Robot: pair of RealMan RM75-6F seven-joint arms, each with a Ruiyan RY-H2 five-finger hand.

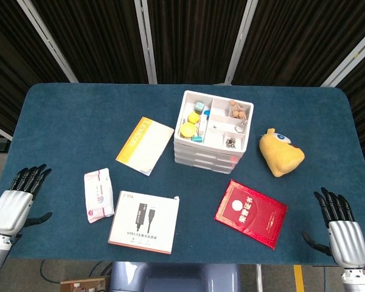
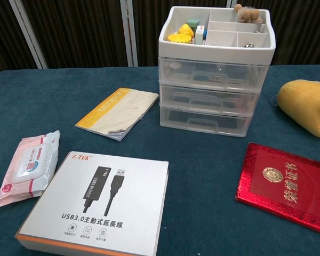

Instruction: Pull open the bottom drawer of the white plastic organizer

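Compartments in the top tray of your white organizer [image 2: 216,74] hold yellow pieces [image 1: 190,123], a blue-and-white item, brown lumps [image 1: 236,109] and small metal bits. Its bottom drawer [image 2: 205,121] sits closed, flush with the two above it, at the table's centre. Your left hand [image 1: 15,202] and right hand [image 1: 340,228] rest at the near corners, fingers spread and holding nothing, well apart from that drawer.

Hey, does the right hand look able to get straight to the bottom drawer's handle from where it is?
Probably yes. The right hand is open at the table edge, and only the flat red booklet lies between it and the bottom drawer.
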